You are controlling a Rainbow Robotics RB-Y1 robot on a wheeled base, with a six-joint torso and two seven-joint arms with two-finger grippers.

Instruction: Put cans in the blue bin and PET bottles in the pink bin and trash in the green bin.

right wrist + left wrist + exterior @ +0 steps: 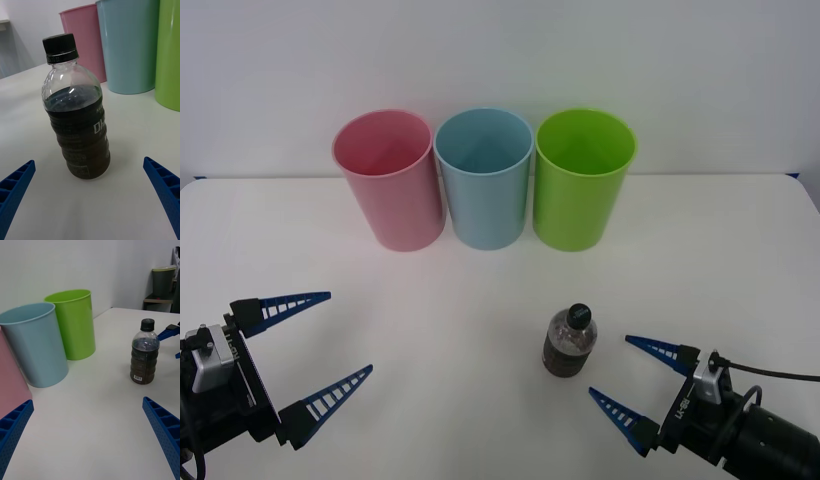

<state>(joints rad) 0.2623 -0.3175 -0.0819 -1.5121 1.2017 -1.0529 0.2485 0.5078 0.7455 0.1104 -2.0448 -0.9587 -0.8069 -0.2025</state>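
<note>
Three bins stand in a row at the back of the white table: the pink bin [387, 180] on the left, the blue bin [483, 178] in the middle, the green bin [582, 178] on the right. A small PET bottle [568, 342] with a black cap and dark contents stands upright in front of the green bin. My right gripper [608, 365] is open just to its right, low over the table. In the right wrist view the bottle [77, 127] stands between and a little beyond the blue fingers [17, 183]. My left gripper [350, 331] is open at the near left, with nothing in it.
The bins touch or nearly touch each other near the back wall. The left wrist view shows the bottle [144, 356], the blue bin [35, 345], the green bin [73, 324] and a dark lidded container [163, 279] on a shelf off the table.
</note>
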